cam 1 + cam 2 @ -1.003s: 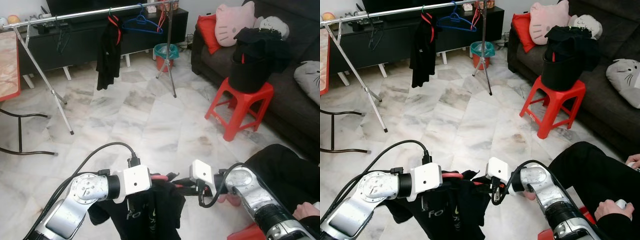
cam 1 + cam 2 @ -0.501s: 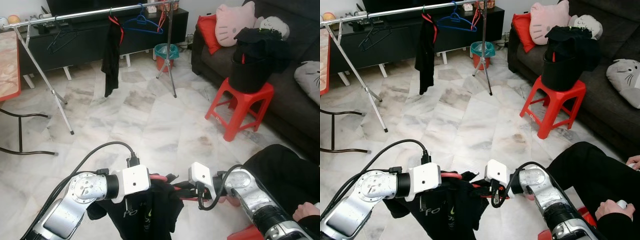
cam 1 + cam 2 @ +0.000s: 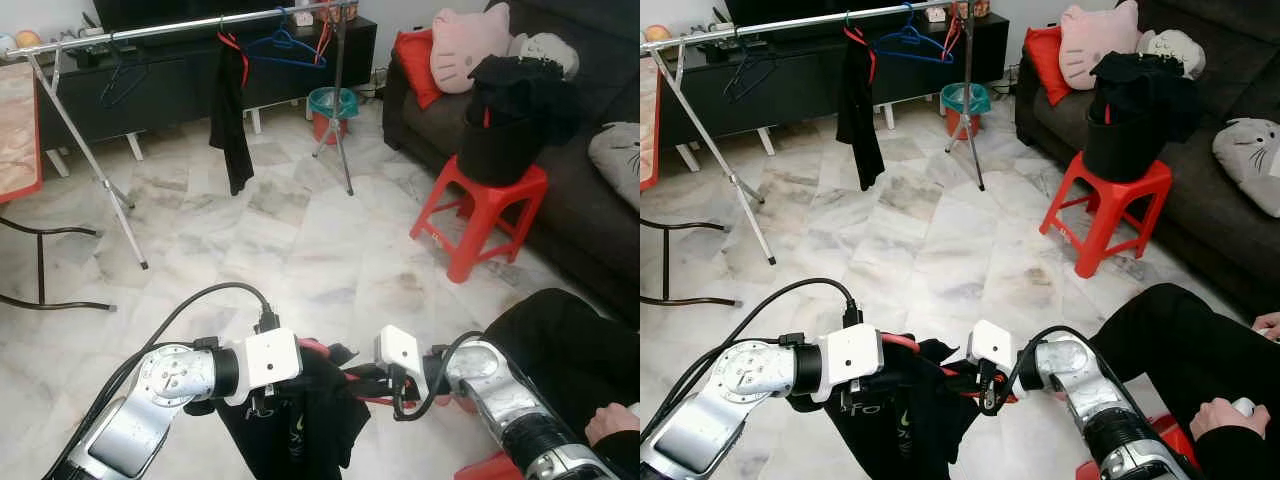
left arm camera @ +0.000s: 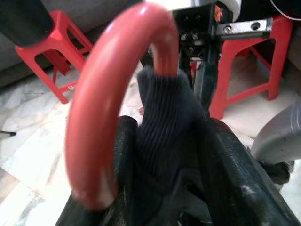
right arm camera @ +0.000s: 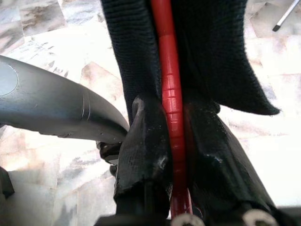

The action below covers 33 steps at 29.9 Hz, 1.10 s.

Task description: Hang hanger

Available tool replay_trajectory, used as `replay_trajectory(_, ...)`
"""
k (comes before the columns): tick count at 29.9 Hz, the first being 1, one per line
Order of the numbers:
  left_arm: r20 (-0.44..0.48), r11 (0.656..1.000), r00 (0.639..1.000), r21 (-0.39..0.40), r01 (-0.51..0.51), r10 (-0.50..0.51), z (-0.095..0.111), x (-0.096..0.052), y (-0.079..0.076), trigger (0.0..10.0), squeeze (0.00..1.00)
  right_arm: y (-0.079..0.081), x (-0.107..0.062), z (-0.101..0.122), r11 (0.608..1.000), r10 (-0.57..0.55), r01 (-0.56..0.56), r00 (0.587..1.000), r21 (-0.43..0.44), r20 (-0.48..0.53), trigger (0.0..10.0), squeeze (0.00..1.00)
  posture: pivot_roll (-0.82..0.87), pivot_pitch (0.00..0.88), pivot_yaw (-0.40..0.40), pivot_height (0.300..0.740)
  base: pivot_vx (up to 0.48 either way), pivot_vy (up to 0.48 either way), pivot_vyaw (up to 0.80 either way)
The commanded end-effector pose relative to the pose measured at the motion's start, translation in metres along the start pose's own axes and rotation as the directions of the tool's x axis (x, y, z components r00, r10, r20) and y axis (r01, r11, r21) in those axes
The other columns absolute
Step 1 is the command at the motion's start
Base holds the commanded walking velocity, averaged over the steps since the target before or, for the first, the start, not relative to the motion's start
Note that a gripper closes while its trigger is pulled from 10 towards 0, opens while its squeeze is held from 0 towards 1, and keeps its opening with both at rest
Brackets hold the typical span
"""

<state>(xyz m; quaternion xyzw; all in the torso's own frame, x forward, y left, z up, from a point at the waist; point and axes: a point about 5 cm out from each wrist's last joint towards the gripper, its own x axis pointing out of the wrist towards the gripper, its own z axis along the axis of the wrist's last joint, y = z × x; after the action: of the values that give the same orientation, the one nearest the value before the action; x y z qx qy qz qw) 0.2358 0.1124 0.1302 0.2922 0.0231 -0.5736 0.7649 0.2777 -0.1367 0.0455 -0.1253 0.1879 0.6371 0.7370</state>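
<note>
A red plastic hanger (image 3: 312,348) with a black garment (image 3: 300,430) draped on it is held low in front of me, between both arms. My left gripper (image 3: 318,362) is shut on the hanger's hook end and the garment's collar; the left wrist view shows the red hook (image 4: 113,94) curving over dark ribbed cloth (image 4: 164,122). My right gripper (image 3: 355,378) is shut on the hanger's red arm (image 5: 170,108), with black cloth on either side. Far across the room runs the silver clothes rail (image 3: 180,28), with a black garment (image 3: 232,110) and a blue hanger (image 3: 285,48) hanging on it.
A red stool (image 3: 480,215) carrying a black basket of clothes (image 3: 510,110) stands to the right, before a dark sofa (image 3: 590,170). A folding table (image 3: 20,130) is at the left. A person's dark-clad leg (image 3: 570,340) is at the lower right. Marble floor (image 3: 300,240) lies between me and the rail.
The black garment on the rail has swung to the right. My grippers and the held hanger have barely moved, and the draped garment hangs more gathered.
</note>
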Motion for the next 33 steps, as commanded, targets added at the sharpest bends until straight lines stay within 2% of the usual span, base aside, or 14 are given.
replay_trajectory(1,0.054,0.998,0.998,0.061,-0.026,0.022,0.014,0.001,0.005,10.0,1.0,-0.003,-0.002,0.006,1.0,-0.029,0.029,0.998,-0.004,0.049,0.0,0.0,0.08,0.049,-0.038,0.74,0.0,0.0,0.0)
replay_trajectory(4,0.062,0.997,0.997,0.066,-0.05,0.046,0.015,0.001,0.008,10.0,1.0,-0.003,-0.002,0.005,1.0,-0.026,0.026,0.998,-0.003,0.048,0.0,0.0,0.08,0.05,-0.038,0.74,0.0,0.0,0.0)
replay_trajectory(5,0.082,0.995,0.994,0.06,-0.083,0.078,0.017,0.0,0.013,10.0,0.0,-0.003,-0.001,0.005,1.0,-0.027,0.027,0.998,-0.003,0.049,0.0,0.0,0.08,0.049,-0.038,0.74,0.0,0.0,0.0)
replay_trajectory(16,0.093,0.981,0.981,0.073,-0.177,0.17,0.015,-0.004,0.024,10.0,0.0,-0.002,0.0,0.006,1.0,-0.021,0.021,0.998,-0.001,0.057,0.0,0.0,0.08,0.05,-0.037,0.74,0.0,0.0,0.0)
replay_trajectory(23,0.016,0.969,0.974,0.105,-0.226,0.225,-0.002,-0.014,0.031,10.0,0.0,-0.001,0.0,0.006,1.0,-0.013,0.013,0.998,0.002,0.066,0.0,0.0,0.08,0.051,-0.036,0.74,0.0,0.0,0.0)
replay_trajectory(26,-0.014,0.972,0.977,0.108,-0.209,0.212,-0.008,-0.016,0.029,10.0,0.0,-0.001,0.0,0.006,1.0,-0.01,0.01,0.998,0.002,0.067,0.0,0.0,0.08,0.051,-0.036,0.74,0.0,0.0,0.0)
replay_trajectory(28,-0.044,0.984,0.986,0.088,-0.154,0.158,-0.015,-0.018,0.022,10.0,0.0,-0.001,0.0,0.007,1.0,-0.01,0.01,0.998,0.001,0.067,0.0,0.0,0.08,0.051,-0.036,0.74,0.0,0.0,0.0)
replay_trajectory(31,-0.045,0.988,0.989,0.083,-0.134,0.138,-0.016,-0.018,0.02,10.0,0.0,-0.001,0.0,0.007,1.0,-0.009,0.009,0.998,0.001,0.067,0.0,0.0,0.08,0.053,-0.038,0.74,0.0,0.0,0.0)
replay_trajectory(33,-0.045,0.995,0.995,0.054,-0.087,0.089,-0.016,-0.019,0.014,10.0,0.0,-0.001,-0.001,0.006,1.0,-0.012,0.012,0.998,0.001,0.065,0.0,0.0,0.08,0.053,-0.038,0.74,0.0,0.0,0.0)
